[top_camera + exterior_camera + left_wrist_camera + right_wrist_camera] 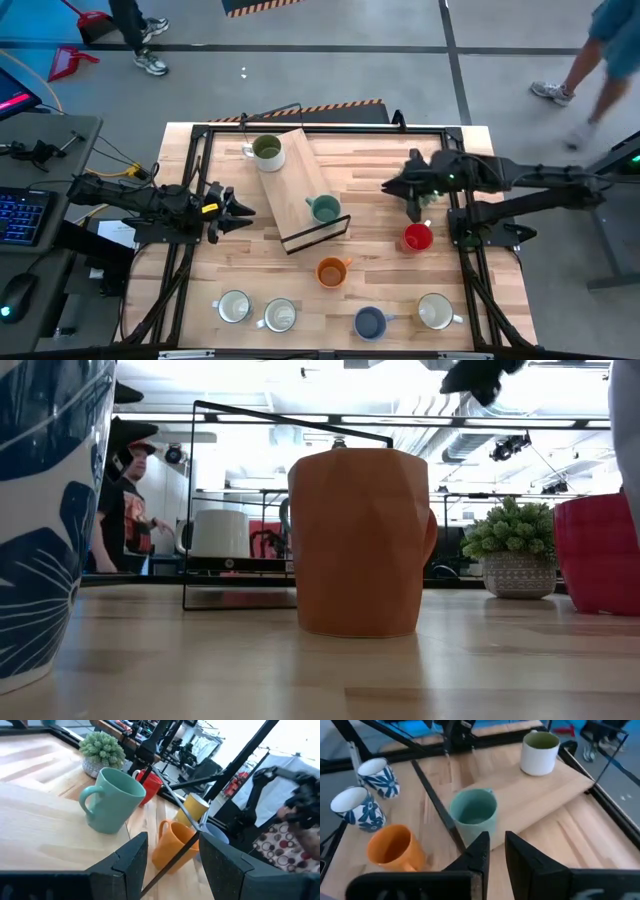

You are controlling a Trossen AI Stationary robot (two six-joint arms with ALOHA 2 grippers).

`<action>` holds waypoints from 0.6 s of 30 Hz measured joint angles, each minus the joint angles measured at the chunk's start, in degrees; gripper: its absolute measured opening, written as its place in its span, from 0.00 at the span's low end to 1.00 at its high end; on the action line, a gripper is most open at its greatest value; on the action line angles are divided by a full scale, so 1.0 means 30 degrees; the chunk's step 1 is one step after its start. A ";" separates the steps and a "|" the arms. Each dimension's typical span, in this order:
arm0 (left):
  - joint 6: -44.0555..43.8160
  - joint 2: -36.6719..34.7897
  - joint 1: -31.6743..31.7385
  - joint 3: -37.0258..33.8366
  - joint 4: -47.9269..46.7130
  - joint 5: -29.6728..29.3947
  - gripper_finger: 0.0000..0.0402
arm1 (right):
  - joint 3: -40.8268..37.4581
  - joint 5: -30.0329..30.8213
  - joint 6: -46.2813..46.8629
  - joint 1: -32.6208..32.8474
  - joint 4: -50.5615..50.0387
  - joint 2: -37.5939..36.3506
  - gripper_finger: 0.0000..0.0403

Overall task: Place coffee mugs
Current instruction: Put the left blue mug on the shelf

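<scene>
A pale wooden board in a black wire frame lies slantwise mid-table. On it stand an olive-lined white mug at its far end and a teal mug at its near end. The red mug, orange mug, blue mug, yellow mug and two white mugs stand on the table. My left gripper is open, left of the board, pointing at the teal mug. My right gripper hovers high, right of the teal mug, its fingers slightly apart and holding nothing.
A spiky potted plant stands beyond the teal mug, near the red mug. The frame's black rods run beside the teal mug. Bare wood lies between the board and the table's left edge. People stand in the room beyond.
</scene>
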 joint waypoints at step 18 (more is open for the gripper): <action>-0.0033 0.0007 0.0000 0.0000 0.1316 -0.1015 0.41 | -1.2047 -0.2783 0.0740 0.0000 1.3542 -0.4865 0.10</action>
